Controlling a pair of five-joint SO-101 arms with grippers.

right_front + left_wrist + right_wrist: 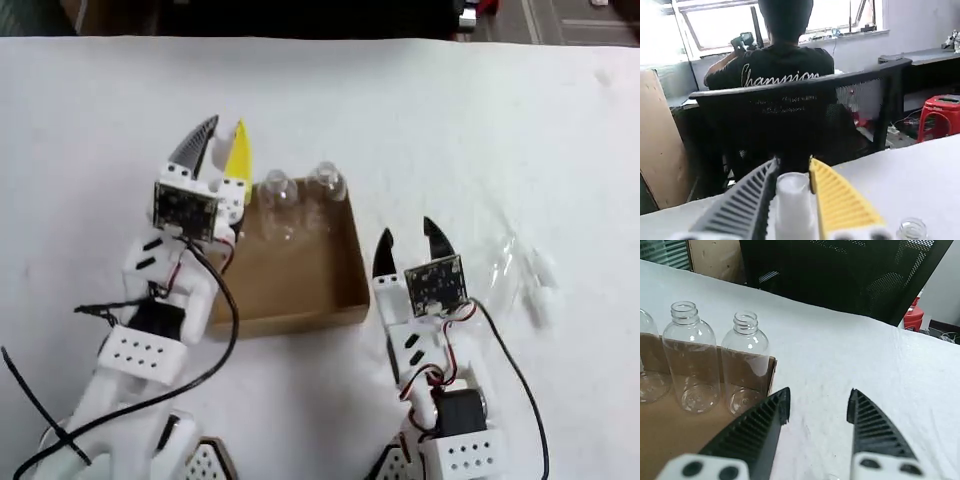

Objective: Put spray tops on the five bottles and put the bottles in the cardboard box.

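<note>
Left wrist view is showing the left tool (793, 167) pinching a white top (791, 205); the right tool (817, 405) is hanging spread just beside the box (290, 322). In it the bottles (691, 355) are standing open-necked, so I'm judging the top wants lowering plumb over 1 neck once the right tool is steadying that bottle. Beyond, the white bench (500, 130) is lying flat and a mesh chair (865, 110) is standing behind.

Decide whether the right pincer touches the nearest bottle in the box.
Apart. The high view shows the right pincer beside the box, well clear of the bottle.

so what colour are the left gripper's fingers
Left gripper: one yellow, one dark grey; left wrist view best.
</note>
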